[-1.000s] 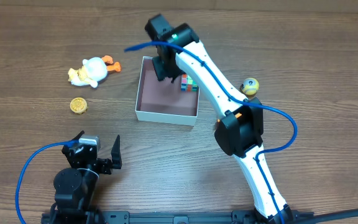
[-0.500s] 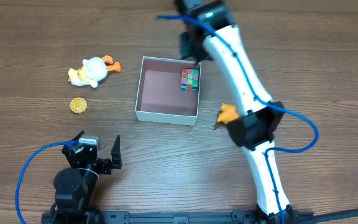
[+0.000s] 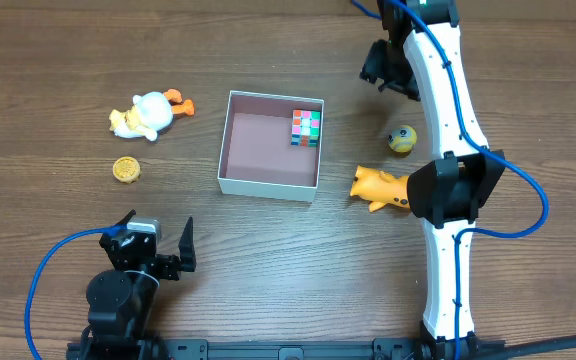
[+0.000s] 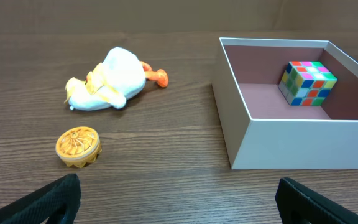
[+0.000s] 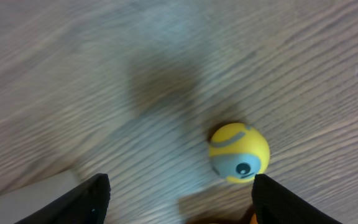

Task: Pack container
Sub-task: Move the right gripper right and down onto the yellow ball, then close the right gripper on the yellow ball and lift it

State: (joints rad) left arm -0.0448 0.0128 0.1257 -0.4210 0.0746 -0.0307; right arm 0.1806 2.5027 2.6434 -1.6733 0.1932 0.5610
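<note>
The container [image 3: 231, 135] is a square white-walled box with a pinkish-brown inside, at the table's middle; it also shows in the left wrist view [image 4: 291, 146]. A colourful puzzle cube [image 3: 306, 127] lies in its far right corner, seen too in the left wrist view [image 4: 307, 83]. My right gripper [image 3: 388, 70] is open and empty, above the table far right of the container; a yellow ball toy [image 5: 238, 152] with one eye lies below it, between the fingers in its view [image 5: 179, 199]. My left gripper [image 3: 158, 250] is open and empty near the front edge.
A white duck toy [image 3: 146, 113] and a small yellow round piece [image 3: 126, 170] lie left of the container. The yellow ball [image 3: 401, 139] and an orange toy [image 3: 378, 187] lie right of it, next to the right arm's elbow [image 3: 453, 190].
My right gripper has left the container, open, and swung right and farther back to above the yellow ball. The cube stays in the container. The left arm has not moved.
</note>
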